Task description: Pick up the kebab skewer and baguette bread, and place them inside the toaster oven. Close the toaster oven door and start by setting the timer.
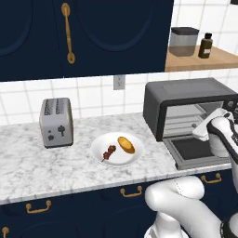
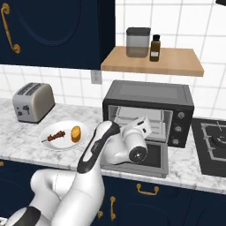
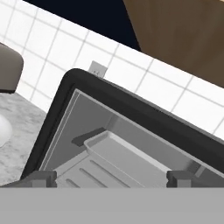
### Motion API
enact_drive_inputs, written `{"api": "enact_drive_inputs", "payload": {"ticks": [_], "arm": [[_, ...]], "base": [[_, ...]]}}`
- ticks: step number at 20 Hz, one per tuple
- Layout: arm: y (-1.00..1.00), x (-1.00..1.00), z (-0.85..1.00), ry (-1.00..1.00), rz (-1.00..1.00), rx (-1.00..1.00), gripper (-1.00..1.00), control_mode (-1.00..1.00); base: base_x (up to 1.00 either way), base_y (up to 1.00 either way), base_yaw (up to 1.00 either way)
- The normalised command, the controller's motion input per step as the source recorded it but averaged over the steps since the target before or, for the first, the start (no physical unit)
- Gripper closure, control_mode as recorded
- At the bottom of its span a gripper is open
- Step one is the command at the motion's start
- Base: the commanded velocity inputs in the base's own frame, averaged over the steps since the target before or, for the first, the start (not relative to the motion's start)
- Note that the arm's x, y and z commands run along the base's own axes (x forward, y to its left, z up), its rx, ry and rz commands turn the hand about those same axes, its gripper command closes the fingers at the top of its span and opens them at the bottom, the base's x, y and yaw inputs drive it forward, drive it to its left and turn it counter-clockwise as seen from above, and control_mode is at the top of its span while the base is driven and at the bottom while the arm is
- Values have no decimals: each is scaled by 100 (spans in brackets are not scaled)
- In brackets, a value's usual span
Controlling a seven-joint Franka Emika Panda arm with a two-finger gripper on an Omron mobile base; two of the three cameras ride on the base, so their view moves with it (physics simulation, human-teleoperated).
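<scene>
Table (image 1: 28, 172): marble, carries everything.
Toaster oven (image 2: 150, 95): far right on table, cavity bare except rack and tray.
Toaster oven door (image 1: 195, 151): dropped flat toward near edge.
Plate (image 1: 100, 155): left of oven, well apart from tool.
Baguette bread (image 1: 126, 144): on plate, right half.
Kebab skewer (image 1: 109, 152): on plate, just beside bread on left.
Tool (image 3: 111, 179): spread wide, pinching nothing, poised over open door facing cavity.
Step, by judgement: oven open, first pickup not begun. Next move calls for swing left to plate, descent over skewer or bread.
</scene>
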Motion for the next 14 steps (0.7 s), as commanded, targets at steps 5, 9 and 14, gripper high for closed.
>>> {"api": "enact_drive_inputs", "payload": {"ticks": [5, 9, 14], "arm": [[-6, 29, -23, 0, 0, -5, -100, -100], [-9, 17, -22, 0, 0, -7, -100, -100], [-13, 33, 0, -6, 0, -1, -100, -100]], "base": [[0, 0, 0], [0, 0, 0], [0, 0, 0]]}}
